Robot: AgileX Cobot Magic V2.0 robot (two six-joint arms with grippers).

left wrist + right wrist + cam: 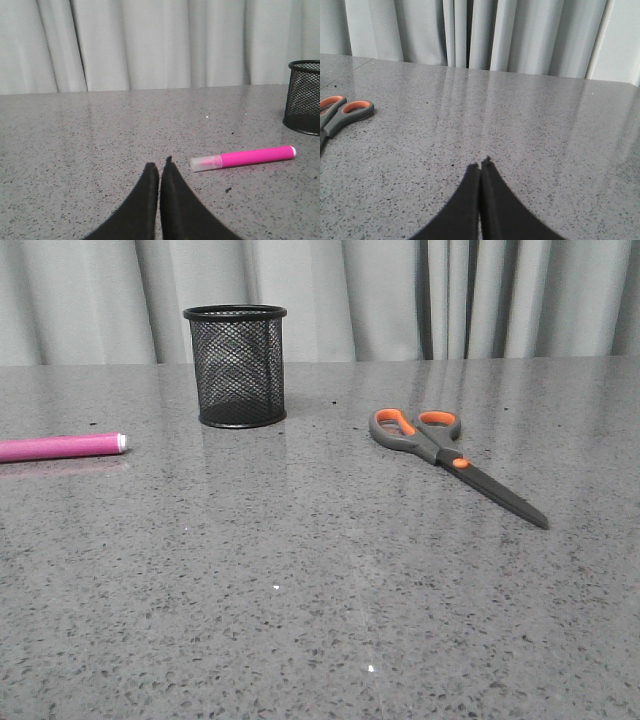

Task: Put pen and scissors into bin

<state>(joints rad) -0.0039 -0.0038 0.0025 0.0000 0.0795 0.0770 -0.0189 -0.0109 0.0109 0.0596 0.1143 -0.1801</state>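
bin (235, 365) between pen (62, 447) and scissors (450, 460)

Grey speckled stone table (300, 620) spreads under and ahead of my claws, glossy, with pale streaky reflections. Same surface on both my wrist views (75, 130) (545, 125). Far beyond my claws, at the table's back edge, a pale grey pleated curtain (400, 290) hangs across the whole width; folds are tighter and darker straight ahead of my right claw (465, 30). A few tiny white specks (371, 669) sit on the tabletop.
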